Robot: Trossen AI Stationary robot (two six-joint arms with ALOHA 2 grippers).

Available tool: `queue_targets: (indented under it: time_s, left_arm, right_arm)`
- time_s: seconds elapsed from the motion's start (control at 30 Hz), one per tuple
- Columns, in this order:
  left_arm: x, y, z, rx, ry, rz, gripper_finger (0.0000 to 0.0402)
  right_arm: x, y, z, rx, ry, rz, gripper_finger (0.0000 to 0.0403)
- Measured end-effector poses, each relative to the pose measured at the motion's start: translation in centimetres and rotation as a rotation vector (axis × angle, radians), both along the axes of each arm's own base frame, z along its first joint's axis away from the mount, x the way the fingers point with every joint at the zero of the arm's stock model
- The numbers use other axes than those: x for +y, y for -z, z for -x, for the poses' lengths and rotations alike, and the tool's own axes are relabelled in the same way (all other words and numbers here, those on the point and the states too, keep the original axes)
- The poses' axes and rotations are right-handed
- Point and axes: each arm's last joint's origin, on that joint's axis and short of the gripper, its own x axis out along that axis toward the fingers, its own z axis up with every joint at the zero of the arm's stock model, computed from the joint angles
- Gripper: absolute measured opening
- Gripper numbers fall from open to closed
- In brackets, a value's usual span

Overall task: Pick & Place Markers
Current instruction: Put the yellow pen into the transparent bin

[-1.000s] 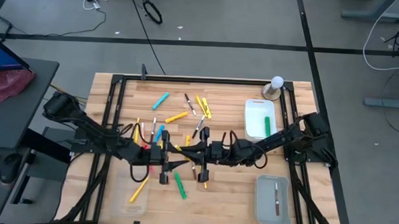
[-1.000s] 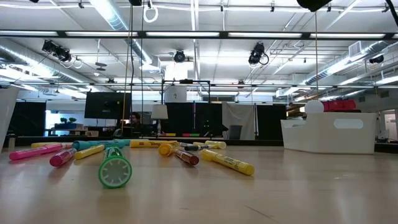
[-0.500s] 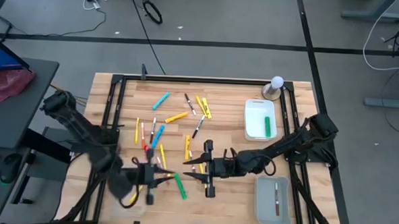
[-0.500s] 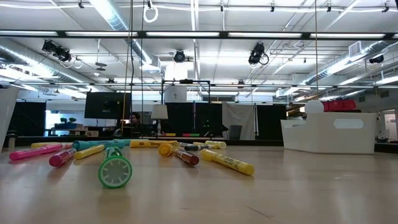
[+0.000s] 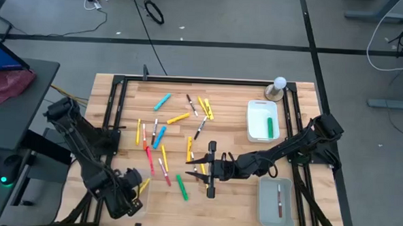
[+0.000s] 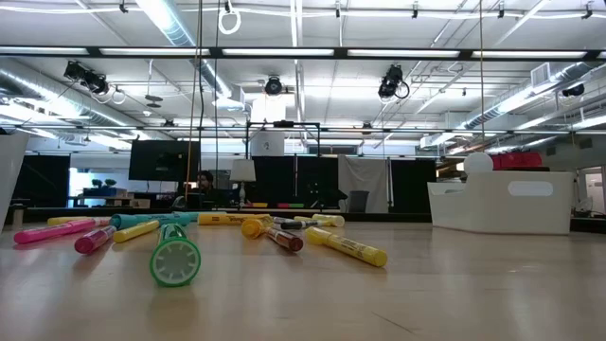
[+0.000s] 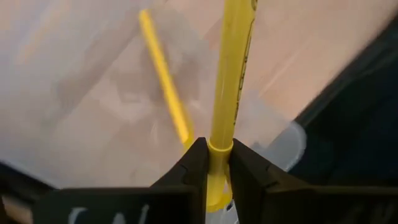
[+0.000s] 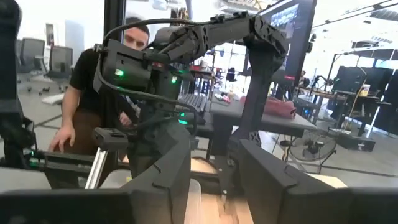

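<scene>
- The left end effector (image 7: 214, 165) pinches a yellow marker (image 7: 229, 93) by its end, over a clear tray (image 7: 74, 81) at the table's front-left corner; in the high view it sits at (image 5: 131, 192).
- A second yellow marker (image 7: 165, 78) lies in that clear tray, under the held one.
- The right end effector (image 5: 197, 173) hovers high near the middle of the table (image 5: 225, 202), toward the front edge, its fingers (image 8: 168, 165) spread apart with nothing between them.
- Loose markers (image 5: 161, 135) lie scattered over the table's middle: yellow, light blue, red, and a green marker (image 5: 182, 187) near the front edge, just beside the right end effector.
- A white tray (image 5: 259, 110) by the right edge holds a green marker; a second clear tray (image 5: 268, 203) at the front-right corner holds a dark red marker (image 5: 279, 200).
- A person (image 8: 93, 87) stands beyond the table in the right wrist view.
</scene>
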Motion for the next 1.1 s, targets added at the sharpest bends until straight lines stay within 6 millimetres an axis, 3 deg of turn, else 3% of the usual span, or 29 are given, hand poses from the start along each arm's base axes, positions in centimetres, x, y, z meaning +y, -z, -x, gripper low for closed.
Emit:
queue_targets:
  time_s: [0.23, 0.43, 0.63, 1.1]
  left_arm:
    - [0.6, 2.4, 0.4, 0.112, -0.129, 0.045, 0.0053]
    - [1.3, 4.1, -0.3, 0.169, -0.129, 0.118, 0.0059]
    - [2.5, 5.6, -0.8, 0.247, -0.102, 0.163, 0.0062]
    - [3.9, 8.0, -1.5, 0.291, -0.100, 0.281, 0.0064]
  right_arm:
    - [1.2, 0.0, 0.9, 0.036, 0.041, 0.067, 0.0123]
    - [2.5, -0.5, 2.7, 0.105, 0.218, 0.160, 0.0120]
    - [3.2, -0.8, 4.1, 0.171, 0.266, 0.202, 0.0121]
    - [3.6, -0.7, 4.5, 0.181, 0.254, 0.206, 0.0121]
